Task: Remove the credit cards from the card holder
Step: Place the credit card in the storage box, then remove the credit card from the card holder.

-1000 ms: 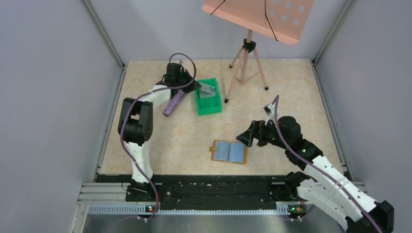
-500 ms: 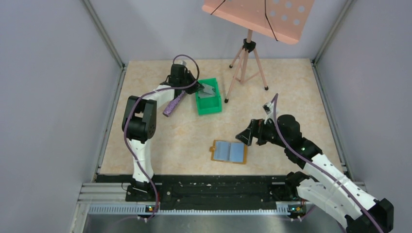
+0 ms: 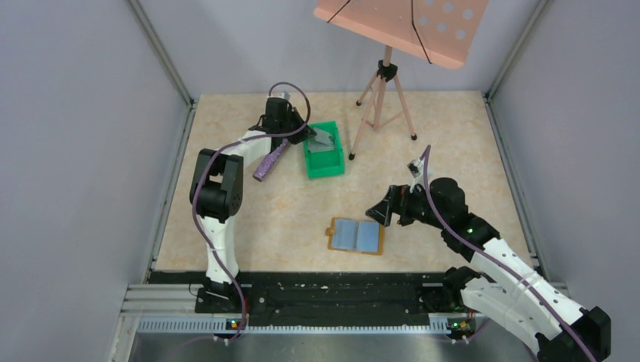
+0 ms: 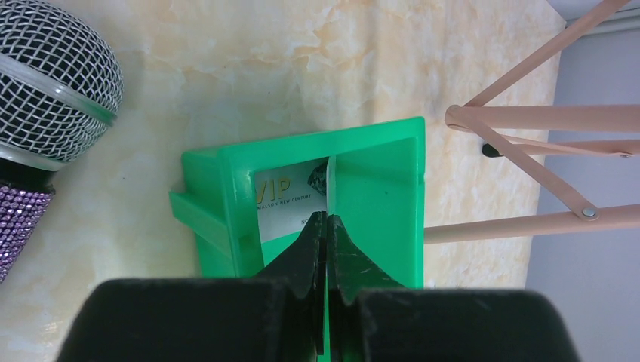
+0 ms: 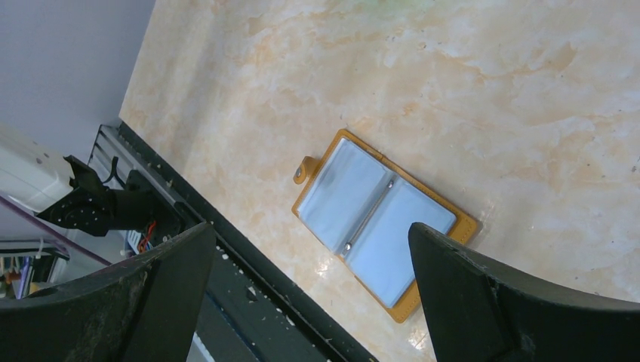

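The card holder (image 3: 356, 235) lies open and flat on the table near the front, tan edge around pale blue pockets; it also shows in the right wrist view (image 5: 381, 230). I see no cards in its pockets. One credit card (image 3: 324, 139), silvery with "VIP" print (image 4: 287, 204), leans inside the green bin (image 3: 326, 166); a second is there on edge at my left fingertips. My left gripper (image 3: 304, 134) is shut at the bin's left side, its tips (image 4: 326, 217) at the second card's lower edge; it shows edge-on between the fingers. My right gripper (image 3: 380, 213) is wide open and empty, hovering just right of the card holder (image 5: 312, 225).
A purple-handled microphone (image 3: 269, 161) lies left of the bin, its mesh head in the left wrist view (image 4: 53, 90). A pink music stand's tripod (image 3: 386, 98) stands right of the bin (image 4: 219, 196). A black rail (image 3: 317, 290) runs along the front edge.
My left gripper has hardly moved at the bin while the cards stay inside. My right gripper has hardly moved.
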